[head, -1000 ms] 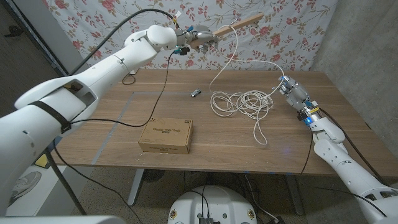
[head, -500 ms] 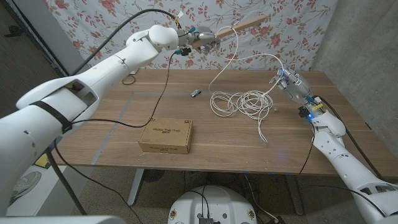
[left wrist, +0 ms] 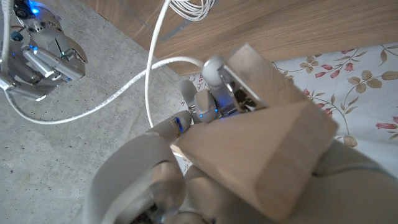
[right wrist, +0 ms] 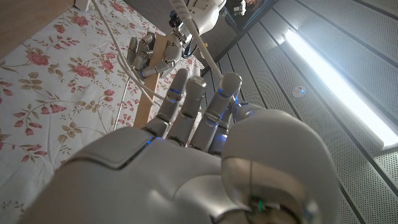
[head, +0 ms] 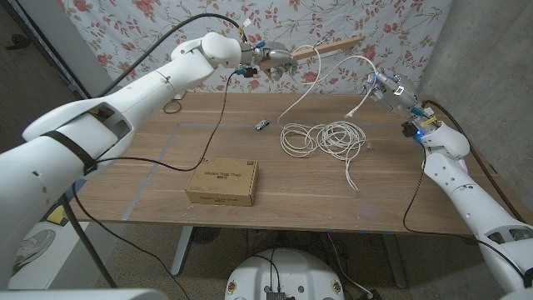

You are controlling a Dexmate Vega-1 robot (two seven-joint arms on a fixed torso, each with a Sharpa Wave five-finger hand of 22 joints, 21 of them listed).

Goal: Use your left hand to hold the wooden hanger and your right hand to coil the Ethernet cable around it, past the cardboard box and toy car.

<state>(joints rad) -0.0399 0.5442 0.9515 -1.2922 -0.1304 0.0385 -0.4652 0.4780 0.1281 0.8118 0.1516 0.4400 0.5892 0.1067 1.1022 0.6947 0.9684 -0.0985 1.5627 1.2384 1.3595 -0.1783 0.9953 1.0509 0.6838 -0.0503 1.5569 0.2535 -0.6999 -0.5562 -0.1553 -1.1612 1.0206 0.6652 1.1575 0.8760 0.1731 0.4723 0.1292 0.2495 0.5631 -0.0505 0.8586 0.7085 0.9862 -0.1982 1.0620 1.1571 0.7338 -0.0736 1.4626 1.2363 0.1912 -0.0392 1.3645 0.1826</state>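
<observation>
Gripping the wooden hanger [head: 326, 47] by one end, the left hand [head: 271, 57] holds it raised in front of the floral backdrop [head: 166, 25], well above the far edge of the wooden surface [head: 150, 179]. In the left wrist view the fingers [left wrist: 205, 102] are wrapped tight around the hanger's pale block end [left wrist: 273, 143], with the white Ethernet cable [left wrist: 152, 68] passing just beside them.

Beyond the hanger's free end, the right hand [head: 385, 87] is lifted above the surface with its fingers only partly closed around the cable [head: 329, 137]. From that hand one strand arcs up to the hanger and drapes over it; another strand drops from the hanger to a loose heap of loops lying on the surface below the hanger. A loose tail of the cable trails from the heap toward the near edge, away from the hanger. The right wrist view looks along the palm side of the right hand [right wrist: 186, 124], its fingers [right wrist: 208, 109] reaching toward the hanger [right wrist: 155, 81] and the left hand clamped on it.

A small toy car [head: 261, 126] sits on the surface just beside the heap, on the side under the left hand. A cardboard box [head: 221, 182] lies flat nearer the front edge, well apart from the hanger and the heap.
</observation>
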